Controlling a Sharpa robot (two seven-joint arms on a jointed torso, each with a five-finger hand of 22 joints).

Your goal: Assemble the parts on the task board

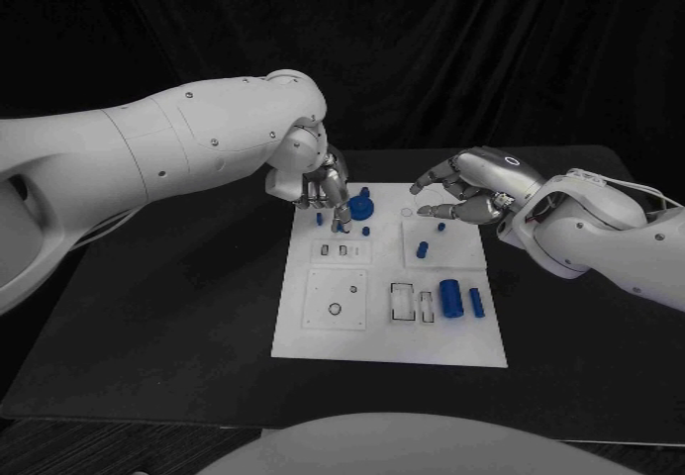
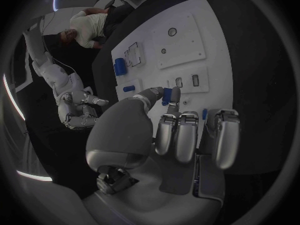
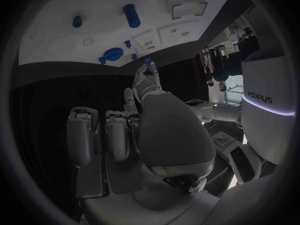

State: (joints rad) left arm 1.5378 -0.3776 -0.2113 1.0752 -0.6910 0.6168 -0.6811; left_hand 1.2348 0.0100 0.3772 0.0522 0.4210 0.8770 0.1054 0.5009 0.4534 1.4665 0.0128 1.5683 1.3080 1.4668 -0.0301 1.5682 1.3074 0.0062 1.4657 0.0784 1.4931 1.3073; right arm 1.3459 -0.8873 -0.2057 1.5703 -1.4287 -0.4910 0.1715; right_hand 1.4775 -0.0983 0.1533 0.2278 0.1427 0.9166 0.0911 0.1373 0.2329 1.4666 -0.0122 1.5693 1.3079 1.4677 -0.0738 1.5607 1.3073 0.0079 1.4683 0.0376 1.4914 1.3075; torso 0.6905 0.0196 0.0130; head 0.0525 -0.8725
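Note:
The white task board lies mid-table. On it are a round blue part, several small blue pegs and a blue cylinder. My left hand hangs over the board's far left corner. In the left wrist view its thumb and a finger pinch a small blue part. My right hand hovers over the board's far right edge with its fingers curled. In the right wrist view a blue speck shows at my left hand's fingertips. My right hand is empty.
The board carries raised white plates with slots, holes and rectangular recesses. A second blue cylinder lies beside the first. Bare black table surrounds the board on all sides.

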